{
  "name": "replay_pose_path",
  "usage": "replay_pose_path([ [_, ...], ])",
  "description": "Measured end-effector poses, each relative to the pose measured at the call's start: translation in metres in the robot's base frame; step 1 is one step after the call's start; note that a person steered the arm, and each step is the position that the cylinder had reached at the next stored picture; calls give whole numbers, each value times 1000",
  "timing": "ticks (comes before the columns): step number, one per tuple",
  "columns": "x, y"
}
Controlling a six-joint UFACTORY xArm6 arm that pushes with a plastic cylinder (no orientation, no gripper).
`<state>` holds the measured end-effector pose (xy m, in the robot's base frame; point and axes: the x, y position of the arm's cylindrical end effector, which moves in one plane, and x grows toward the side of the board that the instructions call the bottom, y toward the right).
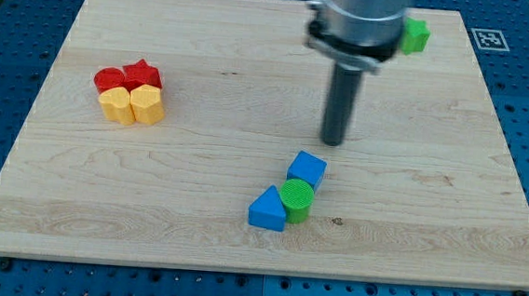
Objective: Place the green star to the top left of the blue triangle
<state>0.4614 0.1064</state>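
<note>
The green star (414, 34) lies near the view's top right, partly hidden behind the arm's body. The blue triangle (268, 209) sits low in the middle of the board. A green round block (296, 199) touches its right side, and a blue cube (307, 169) touches that one from above right. My tip (333, 142) is moving over the board just above the blue cube, apart from it. The star is far up and to the right of the tip.
A tight cluster sits at the view's left: a red round block (110, 79), a red star (143, 73), a yellow block (114, 106) and a yellow block (147, 104). A fiducial tag (486, 38) lies off the board's top right corner.
</note>
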Motion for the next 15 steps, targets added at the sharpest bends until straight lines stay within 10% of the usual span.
replay_pose_path([
  [3, -21, 239],
  [6, -196, 232],
  [10, -155, 121],
  [12, -231, 141],
  [15, -204, 45],
])
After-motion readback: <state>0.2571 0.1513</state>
